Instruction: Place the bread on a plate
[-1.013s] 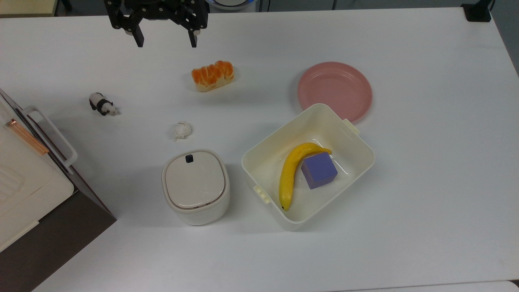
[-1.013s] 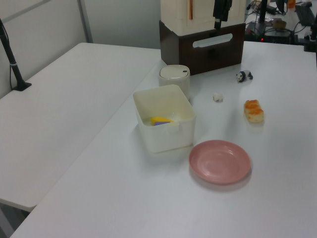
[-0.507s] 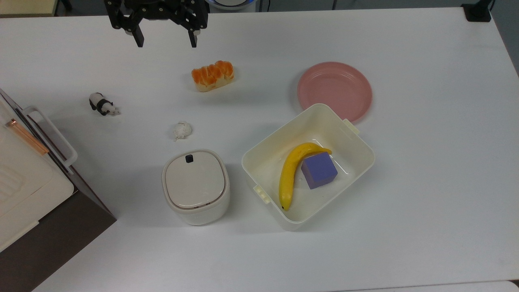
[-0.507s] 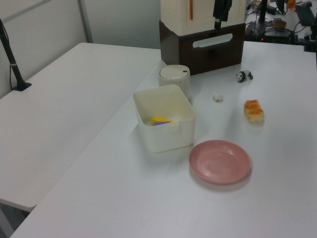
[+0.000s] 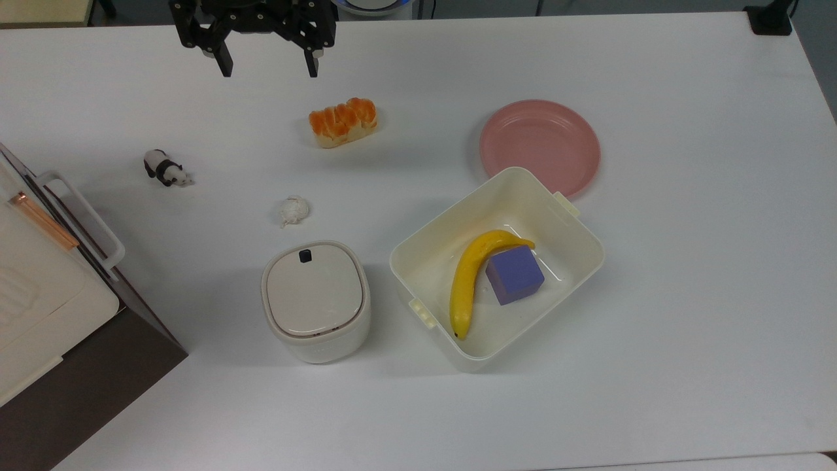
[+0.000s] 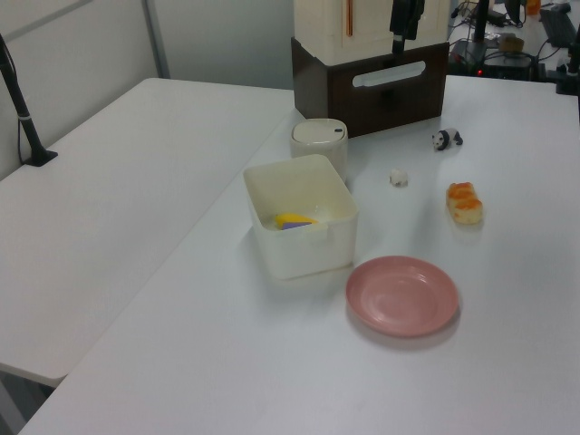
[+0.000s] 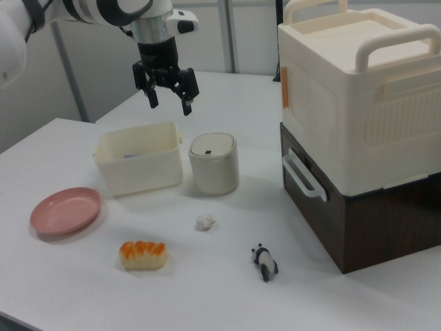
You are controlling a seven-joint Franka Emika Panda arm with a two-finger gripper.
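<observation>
The bread (image 5: 343,122), a small loaf with a glossy orange segmented top and pale sides, lies on the white table; it also shows as bread (image 6: 464,202) and bread (image 7: 142,254). The round pink plate (image 5: 540,146) sits to the top view's right of it, also seen as plate (image 6: 401,296) and plate (image 7: 65,211), with nothing on it. My gripper (image 5: 269,67) hangs open in the air at the top view's upper left, above and left of the bread, holding nothing; it is also visible as gripper (image 7: 167,101).
A cream tub (image 5: 425,258) holds a yellow banana (image 5: 472,277) and a purple cube (image 5: 514,274), touching the plate's near edge. A lidded cream canister (image 5: 316,299), a white crumpled lump (image 5: 293,210), a toy panda (image 5: 165,169) and a large cream-and-brown case (image 7: 361,131) stand nearby.
</observation>
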